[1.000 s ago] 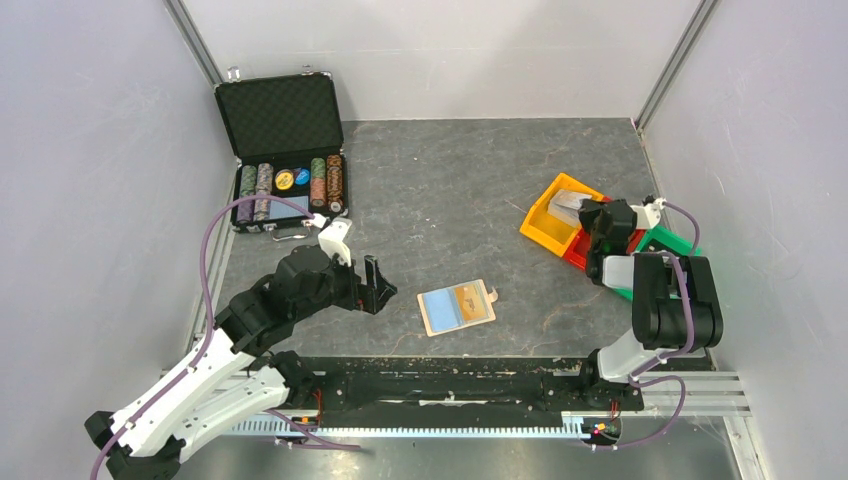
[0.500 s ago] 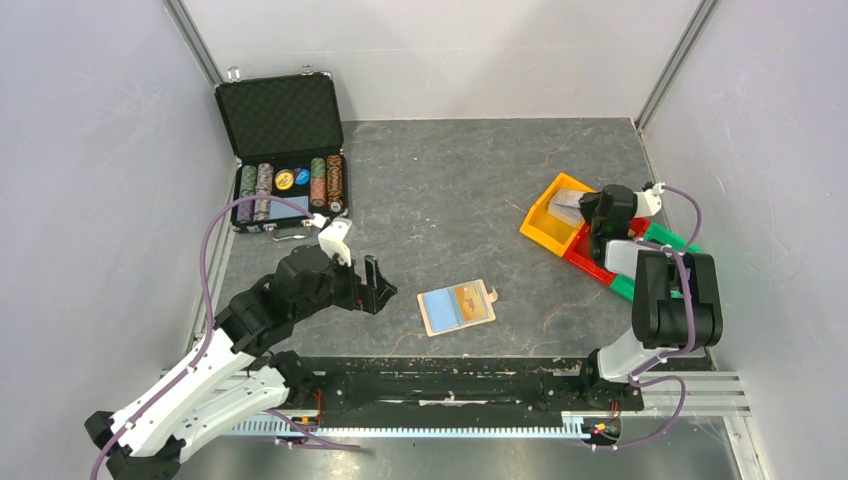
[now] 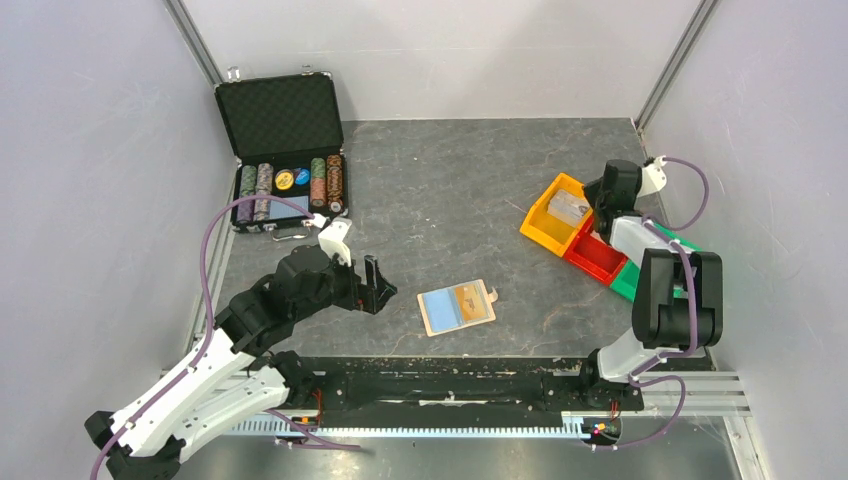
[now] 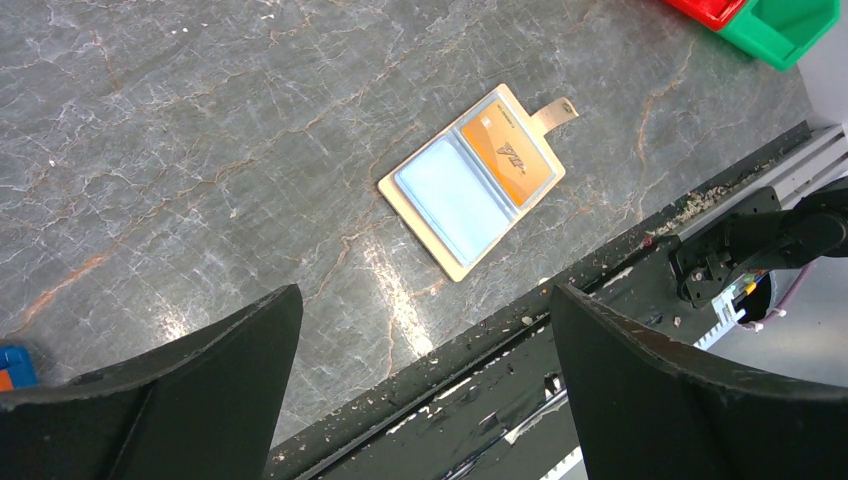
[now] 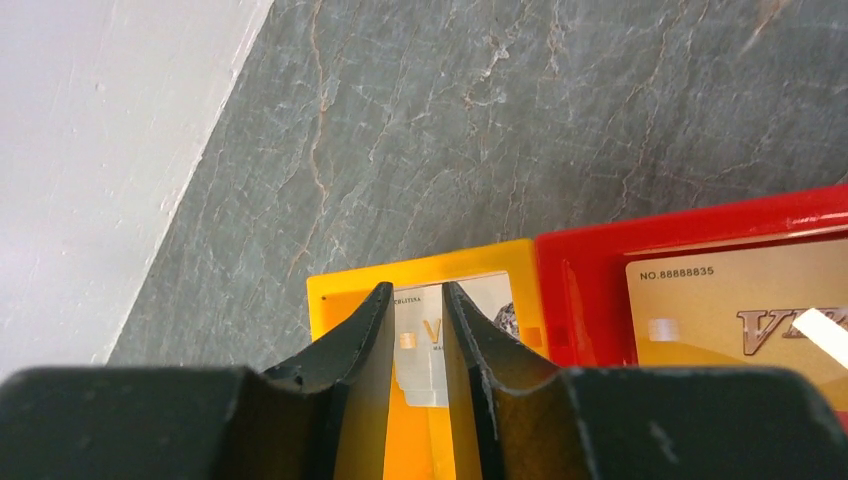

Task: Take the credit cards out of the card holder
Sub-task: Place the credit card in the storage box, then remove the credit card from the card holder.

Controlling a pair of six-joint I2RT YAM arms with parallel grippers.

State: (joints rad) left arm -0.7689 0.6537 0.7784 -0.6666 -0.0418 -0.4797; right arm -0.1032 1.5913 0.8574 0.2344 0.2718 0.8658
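Surface: dark grey marbled table [image 3: 450,180], scuffed along the near edge
Room: pale grey walls [image 3: 90,150] on three sides, metal posts in the far corners
Card holder [image 3: 457,307]: lies open and flat near the middle of the near edge, tan tab pointing right; left pocket shows only blue lining
Orange-printed credit card [image 4: 508,155]: sits in the holder's right pocket
Left gripper [image 3: 375,285]: jaws spread wide, empty, hovering left of the holder
Right gripper [image 5: 415,290]: fingers a narrow slit apart, gripping nothing, above the orange bin [image 3: 545,225]
Pale credit card [image 5: 418,335]: lies in the orange bin
Gold credit card [image 5: 740,310]: lies in the red bin [image 3: 597,257]
Green bin [image 3: 632,285]: beside the red one
Chip case [image 3: 280,120]: open, far left, poker chips [image 3: 290,180] in rows
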